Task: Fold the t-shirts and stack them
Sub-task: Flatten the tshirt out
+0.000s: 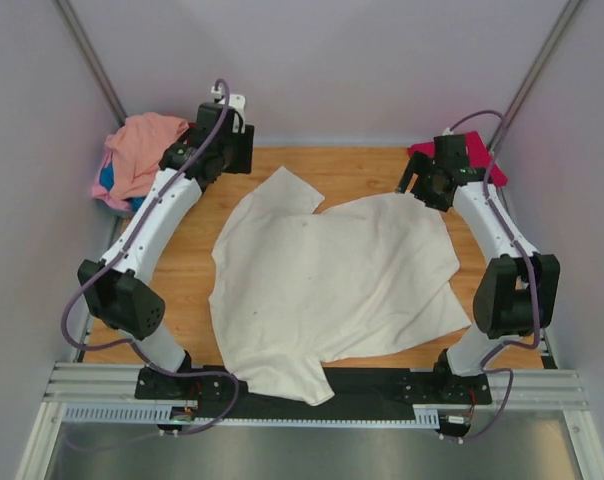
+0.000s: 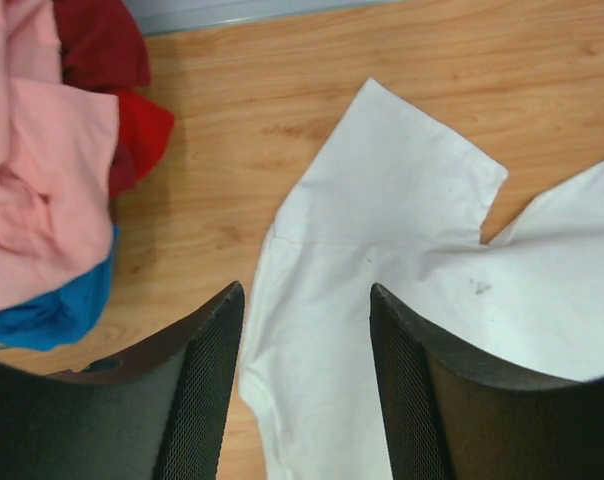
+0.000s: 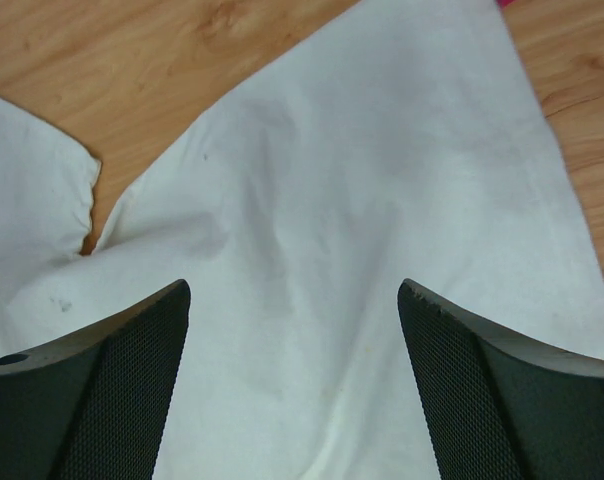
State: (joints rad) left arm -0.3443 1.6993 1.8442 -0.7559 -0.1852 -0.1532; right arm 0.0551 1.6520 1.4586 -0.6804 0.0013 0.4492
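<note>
A cream-white t-shirt (image 1: 332,280) lies spread out, somewhat wrinkled, over the middle of the wooden table. My left gripper (image 1: 240,152) is open and empty above the shirt's far-left sleeve (image 2: 412,220); its jaws stand only partly apart (image 2: 307,300). My right gripper (image 1: 418,186) is open and empty over the shirt's far-right part (image 3: 342,170), jaws wide apart (image 3: 294,290). A salmon-pink shirt (image 1: 142,145) lies crumpled on a blue one (image 1: 108,180) at the far left. The left wrist view shows them (image 2: 37,170) (image 2: 52,312) with a red shirt (image 2: 122,100). A magenta shirt (image 1: 482,152) lies at the far right.
Bare wood (image 1: 182,270) shows left of the white shirt, and a strip (image 2: 382,60) runs along the far edge. The shirt's near-left sleeve hangs over the black base rail (image 1: 382,385). Grey walls close in the table on three sides.
</note>
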